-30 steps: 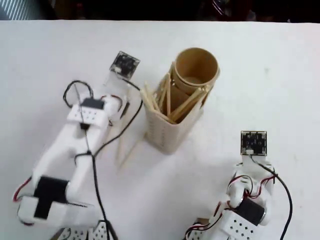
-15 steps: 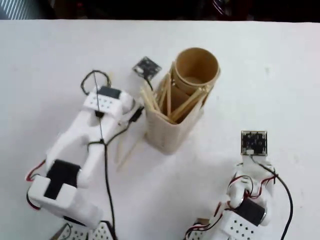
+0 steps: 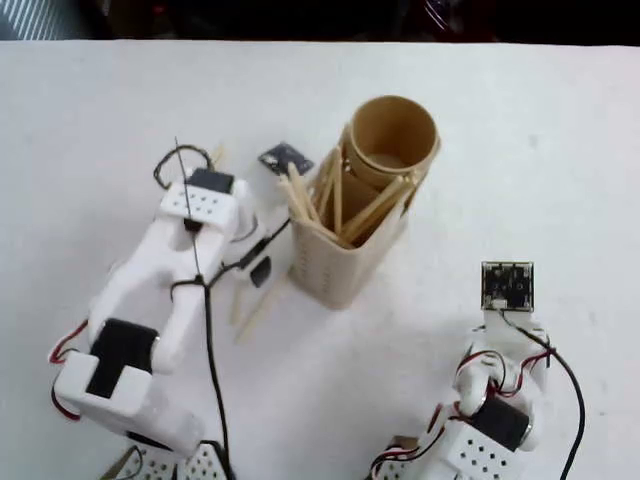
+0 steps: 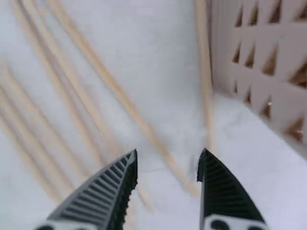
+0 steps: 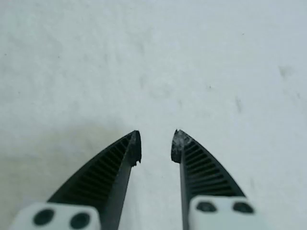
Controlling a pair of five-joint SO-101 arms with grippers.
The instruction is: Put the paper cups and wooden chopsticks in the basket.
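Note:
A cream lattice basket (image 3: 338,262) stands mid-table holding a brown paper cup (image 3: 390,140) and several wooden chopsticks (image 3: 330,195) that lean out of its top. More chopsticks (image 3: 252,305) lie on the table against its left side. My left arm (image 3: 195,210) hangs over them. In the left wrist view my left gripper (image 4: 169,155) is open just above those loose chopsticks (image 4: 120,98), with the basket's wall (image 4: 268,62) close beside it. My right gripper (image 5: 156,136) is open over bare table with nothing between its fingers.
The right arm (image 3: 495,400) sits at the front right, apart from the basket. The white table (image 3: 540,150) has free room at the back and to the right. Black cables (image 3: 205,330) trail along the left arm.
The left arm has swung right toward the basket, then tipped its wrist down over the loose chopsticks. The right arm has not moved.

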